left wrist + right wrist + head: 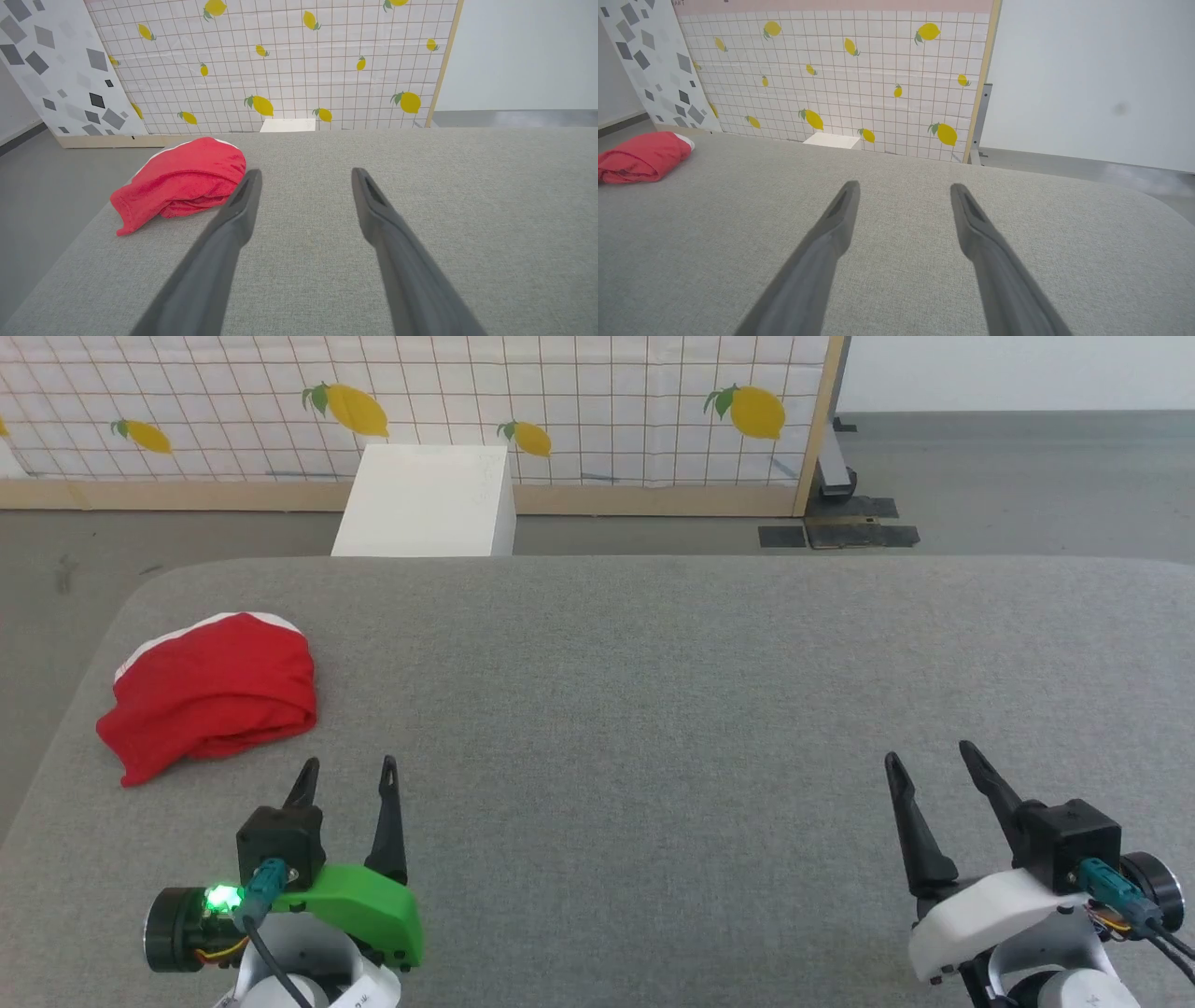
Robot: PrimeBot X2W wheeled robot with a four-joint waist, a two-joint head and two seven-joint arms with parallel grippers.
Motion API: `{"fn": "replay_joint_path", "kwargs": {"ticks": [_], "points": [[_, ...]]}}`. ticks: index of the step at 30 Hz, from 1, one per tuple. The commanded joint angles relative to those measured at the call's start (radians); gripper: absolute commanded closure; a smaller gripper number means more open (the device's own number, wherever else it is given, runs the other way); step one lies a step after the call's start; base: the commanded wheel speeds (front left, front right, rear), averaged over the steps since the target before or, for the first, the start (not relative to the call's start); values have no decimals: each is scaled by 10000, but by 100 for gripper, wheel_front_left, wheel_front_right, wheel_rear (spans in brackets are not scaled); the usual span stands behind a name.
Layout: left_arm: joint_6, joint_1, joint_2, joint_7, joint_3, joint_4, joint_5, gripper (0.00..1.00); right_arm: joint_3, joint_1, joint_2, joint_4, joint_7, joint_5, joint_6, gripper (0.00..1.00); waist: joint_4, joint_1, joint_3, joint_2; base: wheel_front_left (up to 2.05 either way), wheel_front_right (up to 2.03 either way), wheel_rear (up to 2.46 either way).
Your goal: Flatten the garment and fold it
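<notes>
**Left claw** [350,763]. You find it at the near left of the grey cloth-covered desk [653,709]. Its two long dark fingers stand well apart and point toward the far edge, with nothing between them. A green cover [369,901] sits on its wrist, and a small green light [222,897] glows beside it. In the left wrist view the same fingers [233,219] frame only bare desk surface.

**Right claw** [929,753]. You find it at the near right of the desk, well apart from the left claw. Its fingers are likewise spread wide, gripping nothing and leaning slightly to the left. A white cover [980,905] sits on its wrist.

**Garment** [210,691]. The bright red shorts lie in a crumpled, rounded heap near the left edge of the desk. They are a little farther away than the left claw and to its left, and the head view shows a strip of desk between them. A white stripe runs along the far rim of the heap, and a loose red corner trails toward the near left. From the right wrist view the garment lies at the far left, well apart from the right claw.

**Surroundings.** A white box [425,499] stands on the grey floor [1027,476] just beyond the far edge. Behind it is a grid-patterned panel printed with lemons [560,401].
</notes>
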Motion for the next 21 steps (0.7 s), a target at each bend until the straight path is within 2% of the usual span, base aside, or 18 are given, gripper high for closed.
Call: {"fn": "replay_joint_path", "kwargs": {"ticks": [1,21], "points": [[37,73,72,16,-26,-18,-26,0,-34,-127,10,-28,-73,188,-5,0,-3,0,8,0,0,0,0],[158,75,161,-148,-129,-76,-141,0,-21,-205,22,-51,-203,940,-7,0,-17,0,3,0,0,0,0]]}}
